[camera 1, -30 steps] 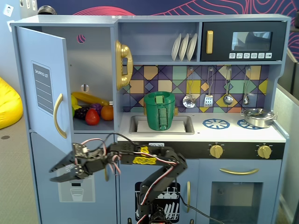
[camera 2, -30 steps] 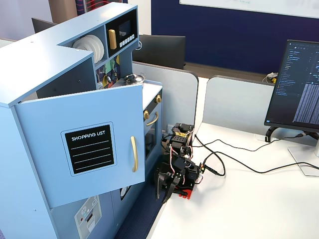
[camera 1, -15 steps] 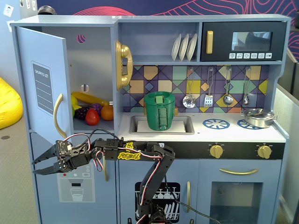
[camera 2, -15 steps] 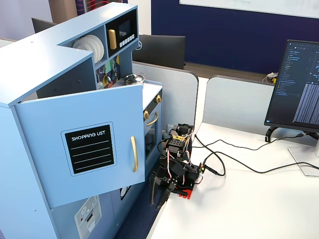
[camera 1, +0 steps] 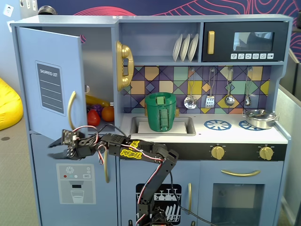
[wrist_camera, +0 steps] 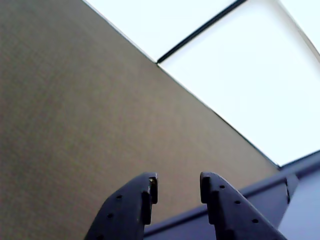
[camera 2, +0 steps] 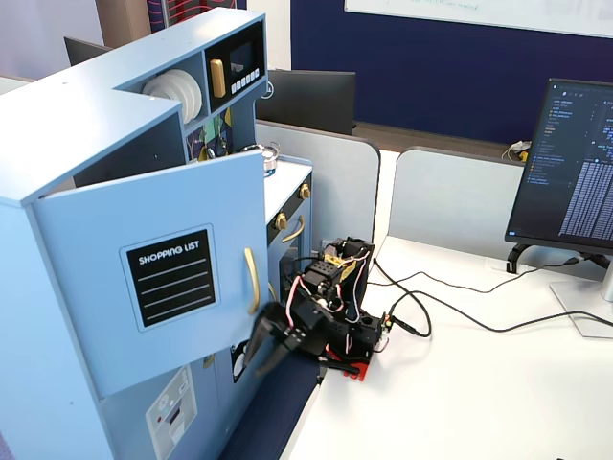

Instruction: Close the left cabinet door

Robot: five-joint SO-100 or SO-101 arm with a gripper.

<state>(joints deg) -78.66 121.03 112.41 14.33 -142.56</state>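
A toy kitchen's left cabinet door point(camera 1: 49, 82), light blue with a chalkboard panel, stands partly open at upper left. The black claw point(camera 1: 55, 149), fingers apart and empty, hovers just below its lower edge. The door looks light, rigid and hinged; pushing its flat face should work. Open room lies in front.

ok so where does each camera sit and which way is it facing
A fixed view: in front of the toy kitchen, facing it; whole black arm, gripper below the open light-blue shopping-list door.
Wrist view: on the gripper, tilted up at a plain grey surface and bright ceiling panels; only the finger ends show.
Another fixed view: off the kitchen's door end, looking down along its front; arm and gripper.
Both fixed views share door and arm.
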